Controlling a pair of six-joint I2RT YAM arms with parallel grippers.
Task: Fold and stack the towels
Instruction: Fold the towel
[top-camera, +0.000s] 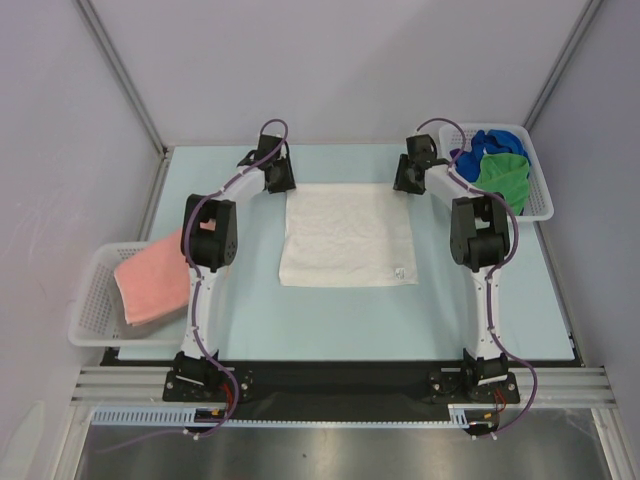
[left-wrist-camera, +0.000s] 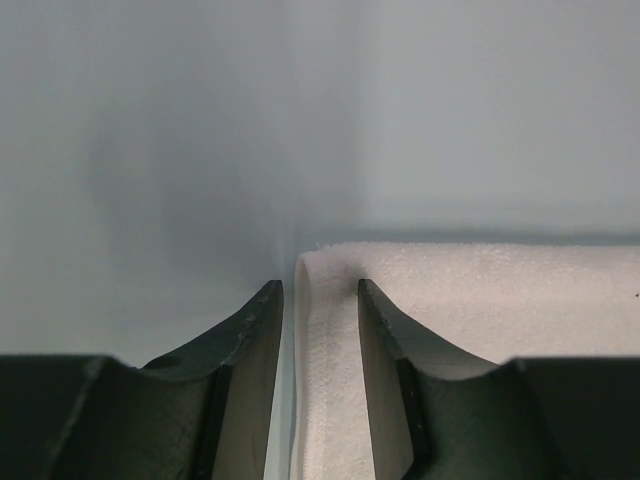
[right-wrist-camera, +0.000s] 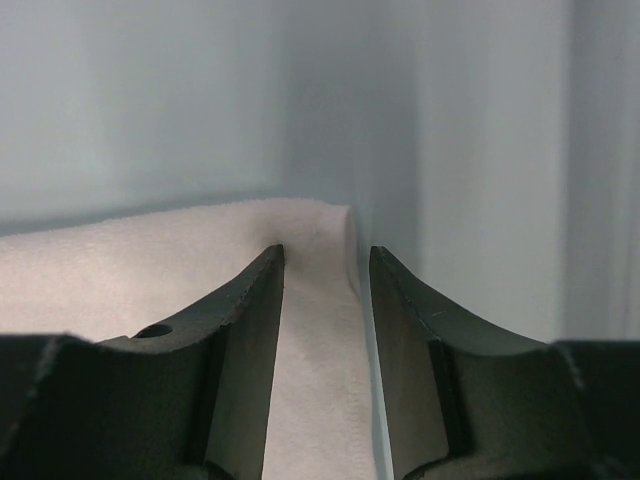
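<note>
Flat white towel, lightly rumpled

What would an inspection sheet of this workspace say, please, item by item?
surface: pale blue table, flat.
job's things: white towel spread flat at the centre; pink towel in the left basket; blue towel and green towel in the right basket.
clutter: nothing seen.
grippers: left gripper and right gripper open, each astride a far corner of the white towel.
cables: purple cables, looped, none lying on the white towel.
surroundings: grey walls on three sides; metal rail at the near edge.
</note>
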